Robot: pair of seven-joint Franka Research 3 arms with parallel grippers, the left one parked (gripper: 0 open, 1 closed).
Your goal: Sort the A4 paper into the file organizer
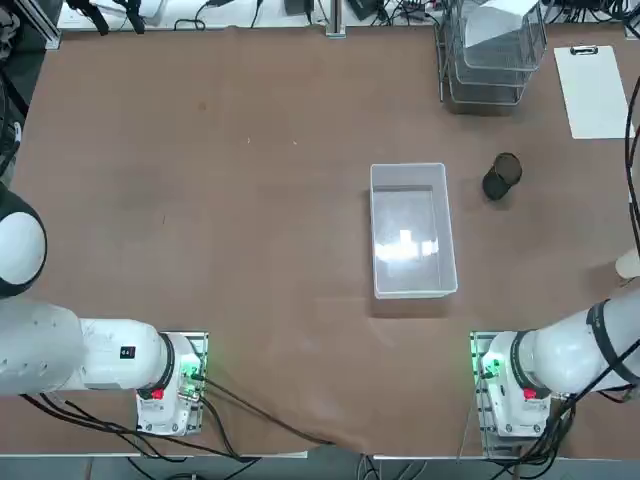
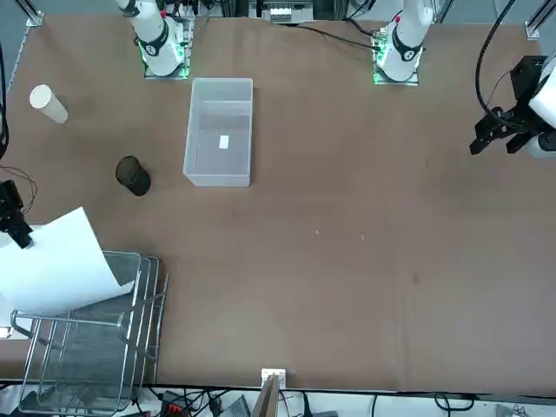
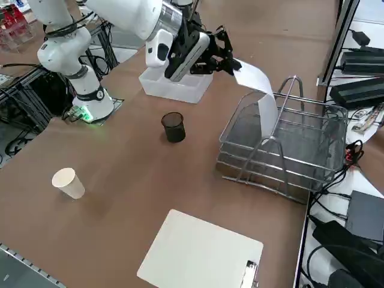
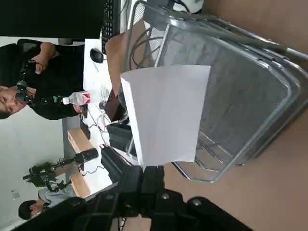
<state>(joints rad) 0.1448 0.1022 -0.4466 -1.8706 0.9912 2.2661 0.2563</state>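
Right, the right gripper is closed on the near edge of the A4 paper, pinching it at the file organizer. From the right side view I see the white sheet curl out of the fingertips and bend down over the organizer's open side, its lower part among the wires. I can't tell exactly which tier it reaches, since the front view has it covering part of the rack and cuts off most of the arm. In the top view the rack is cropped by the upper edge, and the arm itself barely shows there beyond its base.

The organizer is silvery wire with rounded corners and fine grey mesh floors. Elsewhere on the brown, smooth surface I have a clear plastic bin, rectangular and glossy with glare inside, a black cylindrical cup, a tapered white cup standing upright, and a flat white clipboard with a metal clip. Beyond the rack, my wrist view catches a person in dark clothing, partly cut off.
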